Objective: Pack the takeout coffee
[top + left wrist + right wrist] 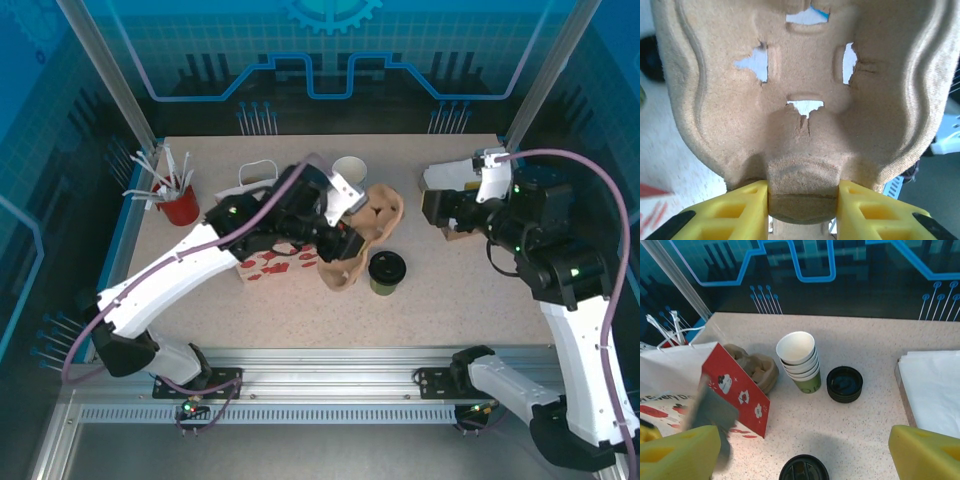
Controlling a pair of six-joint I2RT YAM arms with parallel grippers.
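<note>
The takeout coffee point(387, 270), a green cup under a round black lid, stands upright on the table right of centre; its lid point(804, 469) sits at the bottom edge of the right wrist view. Just left of it, my left gripper point(345, 242) is shut on a brown pulp cup carrier point(368, 228) and holds it tilted above the table. The yellow fingers point(747, 207) pinch the narrow middle of the carrier point(800, 75). My right gripper point(437, 207) hangs open to the right of the coffee and above it, its yellow fingertips point(680, 450) wide apart with nothing between them.
A white paper bag with red print point(268, 265) lies under the left arm. A stack of lidless cups point(800, 360) and a stack of black lids point(844, 384) stand at the back. A red cup of stirrers point(180, 205) is far left. White napkins point(932, 385) lie right.
</note>
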